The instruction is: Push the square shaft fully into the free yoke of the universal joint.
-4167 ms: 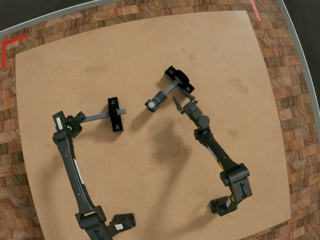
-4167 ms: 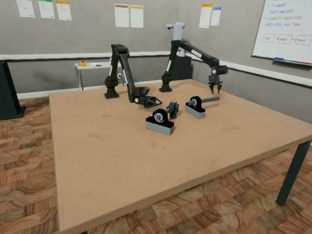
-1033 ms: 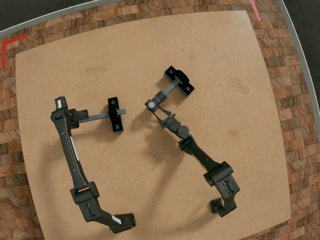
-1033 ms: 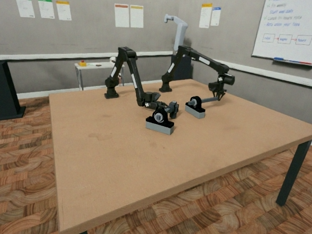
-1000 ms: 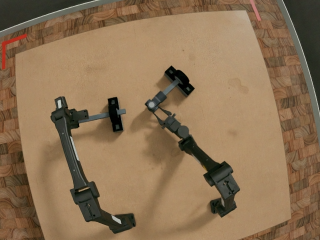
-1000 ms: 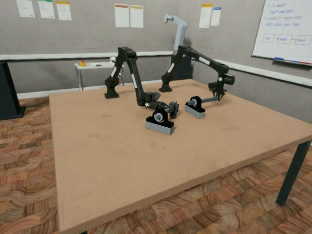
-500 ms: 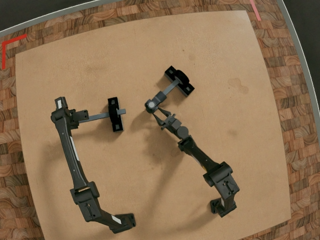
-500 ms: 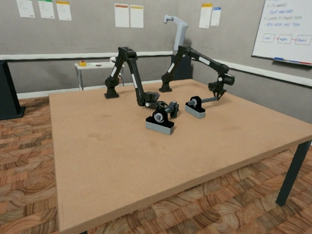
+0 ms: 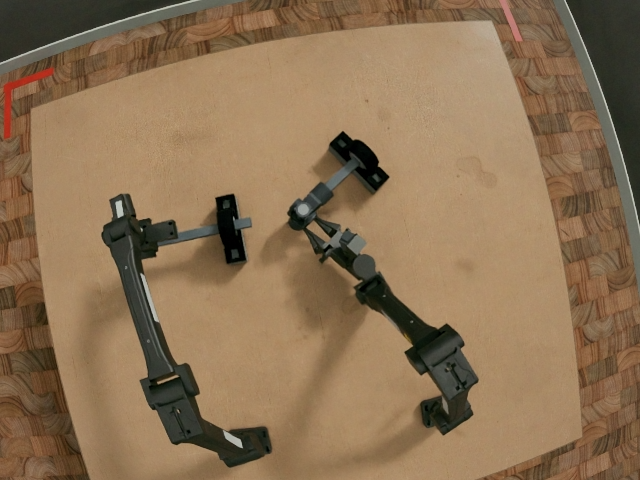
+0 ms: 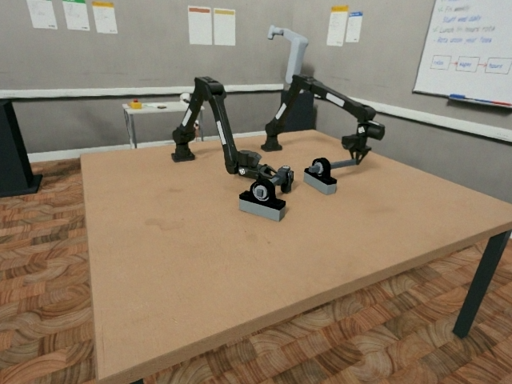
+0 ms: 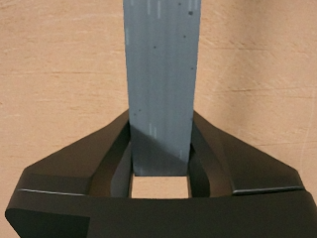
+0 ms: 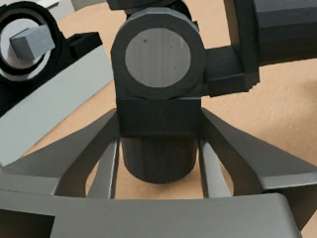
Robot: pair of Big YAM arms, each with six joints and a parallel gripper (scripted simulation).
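Observation:
The grey square shaft lies level through a black bearing block, and its tip sticks out toward the joint. My left gripper is shut on the shaft's rear end, seen close in the left wrist view. The universal joint runs from a second bearing block. Its free yoke hangs down at the near end. My right gripper is shut on that yoke. The shaft tip and the yoke are apart, with a gap between them.
Both bearing blocks stand on the tan table top. The two arms reach in from the same table side. A small white side table and a whiteboard stand beyond the table.

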